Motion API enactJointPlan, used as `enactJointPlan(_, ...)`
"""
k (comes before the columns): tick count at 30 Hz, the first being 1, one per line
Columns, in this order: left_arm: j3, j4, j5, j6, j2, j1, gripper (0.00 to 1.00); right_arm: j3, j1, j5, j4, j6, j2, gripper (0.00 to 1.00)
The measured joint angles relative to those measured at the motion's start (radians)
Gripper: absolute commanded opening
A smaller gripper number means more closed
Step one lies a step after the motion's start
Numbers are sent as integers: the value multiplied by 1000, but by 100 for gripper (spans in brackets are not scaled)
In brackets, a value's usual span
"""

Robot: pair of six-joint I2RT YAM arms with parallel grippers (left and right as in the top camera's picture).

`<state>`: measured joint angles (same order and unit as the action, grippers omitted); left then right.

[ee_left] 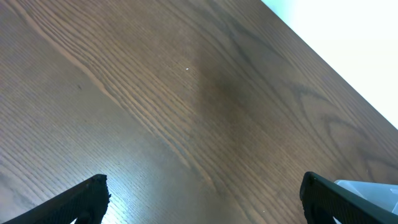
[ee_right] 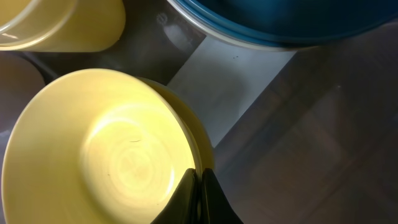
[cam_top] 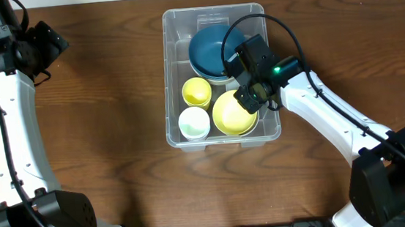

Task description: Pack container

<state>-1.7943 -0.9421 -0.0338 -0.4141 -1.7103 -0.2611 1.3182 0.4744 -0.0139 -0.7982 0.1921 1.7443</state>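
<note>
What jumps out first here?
The clear container at centre holds a blue bowl, a yellow cup, a pale cup and a yellow bowl. The right gripper is inside it, shut on the yellow bowl's rim. The left gripper hangs open over the wooden table, far left.

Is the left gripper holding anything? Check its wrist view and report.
No: the left gripper has its fingers wide apart, with nothing but the wooden table showing between them.
</note>
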Motion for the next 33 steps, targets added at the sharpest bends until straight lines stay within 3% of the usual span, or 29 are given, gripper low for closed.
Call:
enactJointPlan(18,0,0,0,0,0,0,98,0,-2,-32,-3,0,0,2)
enactJointPlan(19,0,0,0,0,0,0,98,0,-2,-32,-5,0,0,9)
enactJointPlan(20,0,0,0,0,0,0,98,0,-5,-33,-10,-4,0,25)
enactJointPlan(23,0,0,0,0,0,0,98,0,-8,-39,-23,-5,0,36)
enactJointPlan(33,0,0,0,0,0,0,98,0,-8,-43,-24,-3,-8,36)
